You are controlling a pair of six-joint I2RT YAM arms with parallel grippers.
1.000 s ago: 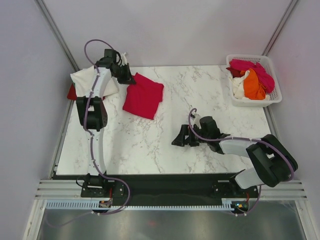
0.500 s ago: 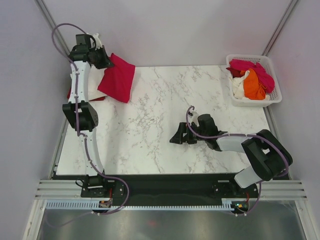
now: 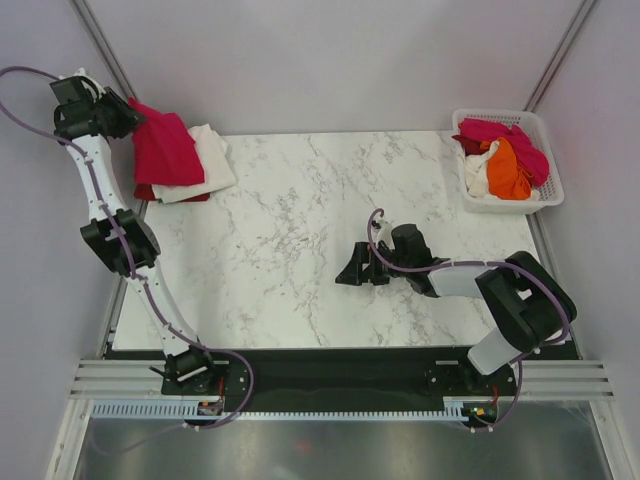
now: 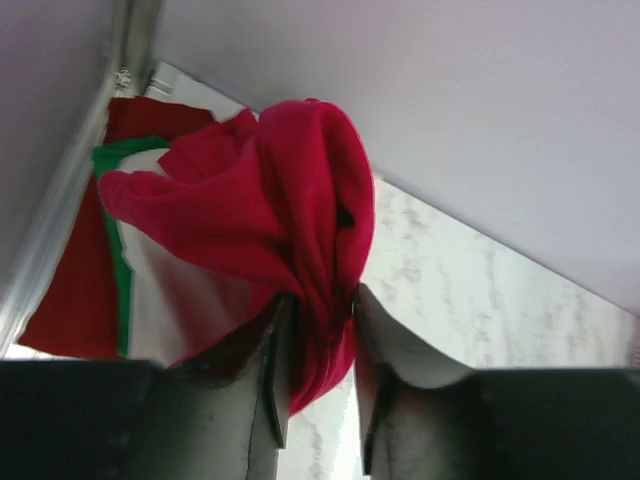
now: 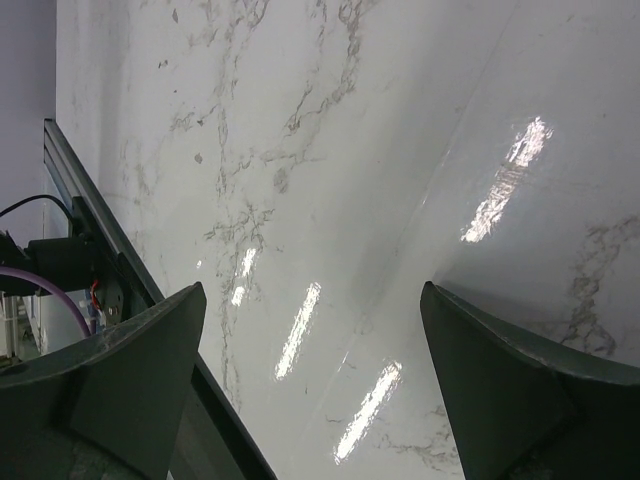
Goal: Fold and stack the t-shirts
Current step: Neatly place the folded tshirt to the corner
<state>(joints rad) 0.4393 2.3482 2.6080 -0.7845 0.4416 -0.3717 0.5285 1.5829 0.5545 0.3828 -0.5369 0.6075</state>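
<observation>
The crimson t-shirt hangs from my left gripper onto a cream-white t-shirt at the table's far left corner, with a darker red shirt under both. My left gripper is raised over that corner by the wall. In the left wrist view the crimson t-shirt bunches between the parted fingers of the left gripper, loose on the right side, above the cream shirt. My right gripper rests low at mid-table. It is wide open with only marble between its fingers.
A white lattice basket at the far right corner holds pink, orange and white shirts. Grey walls and a metal post close in on the left corner. The marble table stretches between the arms.
My left arm carried the crimson t-shirt from mid-table back to the far left corner and over the cream shirt. Its jaws have parted. The right gripper barely moved.
</observation>
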